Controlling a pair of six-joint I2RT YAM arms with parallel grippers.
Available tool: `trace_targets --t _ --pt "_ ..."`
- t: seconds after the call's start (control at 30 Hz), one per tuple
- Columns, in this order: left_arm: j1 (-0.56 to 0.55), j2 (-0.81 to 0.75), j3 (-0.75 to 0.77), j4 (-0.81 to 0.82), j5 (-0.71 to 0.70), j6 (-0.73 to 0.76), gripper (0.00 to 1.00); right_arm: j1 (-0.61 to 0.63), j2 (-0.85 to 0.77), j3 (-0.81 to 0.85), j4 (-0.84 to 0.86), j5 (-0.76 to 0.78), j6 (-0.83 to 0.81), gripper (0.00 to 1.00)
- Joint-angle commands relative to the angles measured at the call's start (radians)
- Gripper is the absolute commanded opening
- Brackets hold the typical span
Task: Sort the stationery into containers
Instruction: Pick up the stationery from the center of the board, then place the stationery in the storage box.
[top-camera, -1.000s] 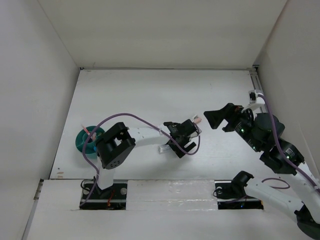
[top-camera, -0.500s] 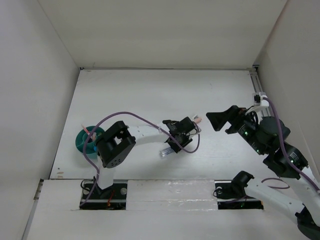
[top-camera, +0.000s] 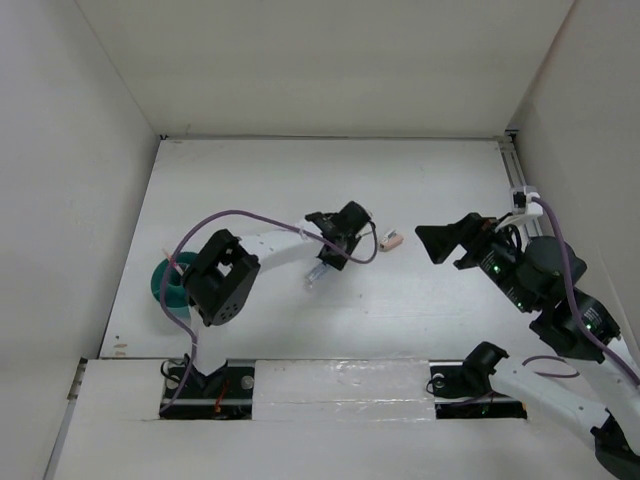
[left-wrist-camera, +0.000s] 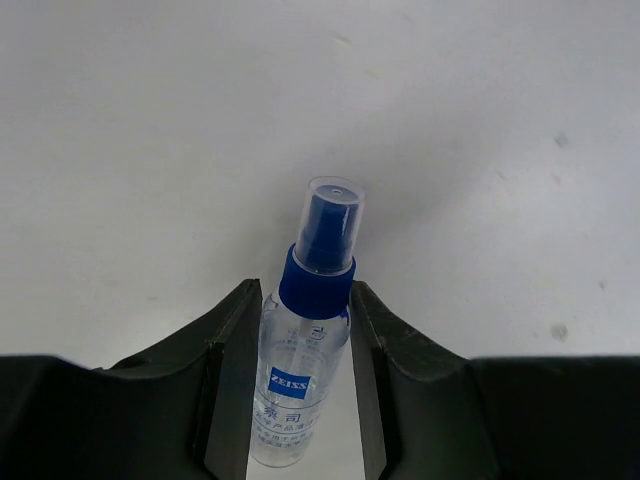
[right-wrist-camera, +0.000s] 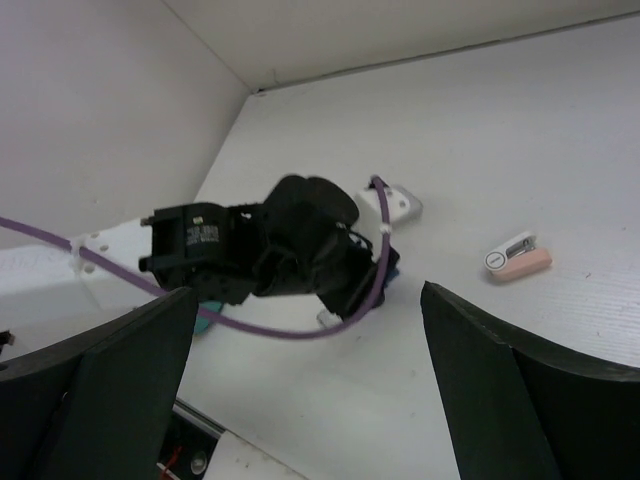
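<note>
Left fingers (top-camera: 327, 252): drawn in narrow on a small clear spray bottle (left-wrist-camera: 305, 390), with one black pad (left-wrist-camera: 236, 360) pressed to each side of its body just below the blue collar.

Spray bottle: its blue pump, under a clear cap, juts out past the fingertips. A blue ZEISS label sits on the body between the pads. The top view shows it slanting down from the fingers toward the table (top-camera: 300, 180). Whether its tip touches the surface cannot be told.

Right fingers (top-camera: 440, 240): spread wide and holding nothing, raised over the table and aimed toward the left fingers. In the right wrist view one dark finger frames each lower corner.

Eraser (top-camera: 391, 238): pinkish-beige with a white sleeve at one end, it lies flat on the table between the two sets of fingers and touches neither. From the right wrist it sits ahead of the open fingers, toward the right-hand one.

Teal cup (top-camera: 160, 284): well apart from both sets of fingers, back beside the left arm's elbow, which hides only its right part. Its contents cannot be made out.

Purple cable (top-camera: 240, 213): arches from the left arm's elbow to the wrist just behind the left fingers.
</note>
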Motion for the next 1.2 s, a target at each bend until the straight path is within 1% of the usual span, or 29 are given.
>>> trace_targets --t 0.0,0.07,0.17,0.2,0.27,0.3,0.43,0.47,0.53,0.57,0.63,0.67,0.7,0.77,0.83,0.87,0.9,0.93,0.97,1.0,1.03,1.07,1.1,1.13,1.17 --pt "0.056 -0.142 0.109 -0.015 -0.148 -0.087 0.0 -0.006 -0.015 0.006 0.034 0.006 -0.016 0.99" --pt "0.065 -0.174 0.149 -0.005 -0.169 -0.087 0.0 -0.006 -0.006 0.006 0.034 0.006 -0.016 0.99" --pt "0.079 -0.229 0.228 -0.005 -0.302 -0.135 0.0 -0.006 0.003 0.006 0.034 0.006 -0.016 0.99" --pt "0.091 -0.24 0.247 -0.017 -0.403 -0.159 0.0 -0.006 0.003 0.006 0.043 -0.006 -0.016 0.99" --pt "0.163 -0.284 0.258 -0.017 -0.483 -0.2 0.0 -0.006 0.003 0.006 0.043 -0.015 -0.016 0.99" --pt "0.235 -0.327 0.258 -0.017 -0.539 -0.263 0.0 -0.006 0.003 0.006 0.054 -0.025 -0.016 0.99" --pt "0.363 -0.433 0.166 0.074 -0.631 -0.329 0.0 -0.015 0.013 -0.015 0.083 -0.057 -0.016 0.99" --pt "0.405 -0.479 0.134 0.084 -0.646 -0.339 0.0 -0.015 0.028 -0.032 0.098 -0.089 -0.016 0.99" --pt "0.436 -0.522 0.121 0.101 -0.683 -0.358 0.0 -0.015 0.061 -0.069 0.156 -0.145 -0.004 0.99" --pt "0.446 -0.565 0.107 0.101 -0.764 -0.394 0.0 -0.015 0.074 -0.083 0.183 -0.216 -0.003 0.99" --pt "0.446 -0.611 0.086 0.111 -0.865 -0.421 0.0 -0.015 0.094 -0.128 0.242 -0.279 0.009 0.99" --pt "0.446 -0.634 0.068 0.111 -0.943 -0.432 0.0 -0.015 0.108 -0.141 0.293 -0.323 0.021 0.99" --pt "0.455 -0.675 0.057 0.111 -0.971 -0.432 0.0 -0.015 0.108 -0.152 0.316 -0.342 0.021 0.99" --pt "0.475 -0.709 0.034 0.097 -0.999 -0.446 0.0 -0.015 0.134 -0.172 0.362 -0.365 0.03 0.99" --pt "0.533 -0.749 0.009 0.071 -1.022 -0.457 0.0 -0.006 0.146 -0.181 0.39 -0.393 0.03 0.99" --pt "0.562 -0.763 0.0 0.062 -0.993 -0.457 0.0 -0.006 0.146 -0.198 0.411 -0.411 0.03 0.99" --pt "0.59 -0.778 -0.011 0.061 -0.945 -0.457 0.0 -0.006 0.178 -0.208 0.478 -0.44 0.017 0.99" --pt "0.62 -0.827 -0.05 0.074 -0.926 -0.457 0.0 -0.006 0.195 -0.221 0.525 -0.521 0.017 0.99" --pt "0.621 -0.856 -0.075 0.141 -0.913 -0.431 0.0 -0.006 0.218 -0.231 0.567 -0.563 0.017 0.99" --pt "0.621 -0.881 -0.092 0.161 -0.897 -0.393 0.0 0.003 0.27 -0.232 0.636 -0.604 0.017 0.98" --pt "0.621 -0.897 -0.092 0.161 -0.896 -0.392 0.0 0.003 0.296 -0.232 0.675 -0.674 0.017 0.98" --pt "0.621 -0.897 -0.075 0.134 -0.896 -0.409 0.0 0.027 0.319 -0.232 0.712 -0.696 0.017 0.96" --pt "0.621 -0.897 -0.054 0.041 -0.896 -0.432 0.0 0.038 0.356 -0.244 0.749 -0.712 0.017 0.95" --pt "0.621 -0.897 -0.032 -0.009 -0.915 -0.479 0.0 0.052 0.373 -0.244 0.835 -0.725 0.017 0.95" --pt "0.621 -0.883 0.001 -0.052 -0.915 -0.495 0.0 0.072 0.39 -0.253 0.876 -0.75 0.017 0.95"
